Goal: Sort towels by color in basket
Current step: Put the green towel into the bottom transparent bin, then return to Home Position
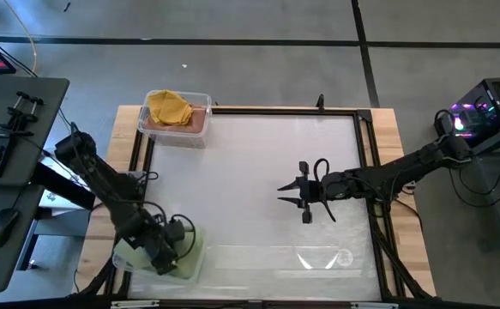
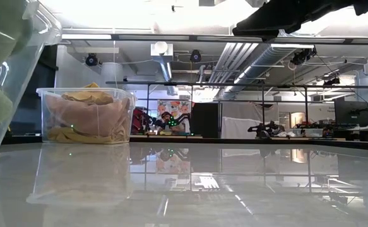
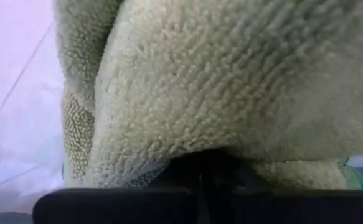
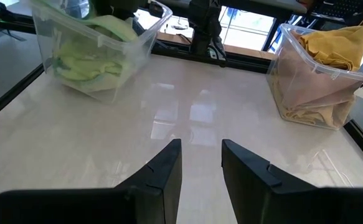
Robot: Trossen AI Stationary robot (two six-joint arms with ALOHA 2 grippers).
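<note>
Filling the left wrist view, a pale sage-green fluffy towel (image 3: 231, 87) is pressing right up against the left gripper (image 1: 165, 251), whose fingers are closed. That gripper is reaching down into a clear plastic bin (image 1: 189, 264) at the white table's (image 1: 258, 172) front left corner, and lime and sage green towels (image 4: 88, 59) are lying bunched inside it. Farther back along the same left edge, a second clear plastic bin (image 1: 200, 101) is sitting at the table's rear left corner; a mustard yellow towel (image 1: 169, 107) is lying on top in it, over what is probably a dusty pink-brown towel (image 4: 306, 84), with more yellow cloth showing at the bottom. Right of the table's middle, the right gripper (image 1: 294, 196) is hovering above the bare surface, well apart from both bins, its two dark fingers (image 4: 159, 174) standing apart with nothing between them.
</note>
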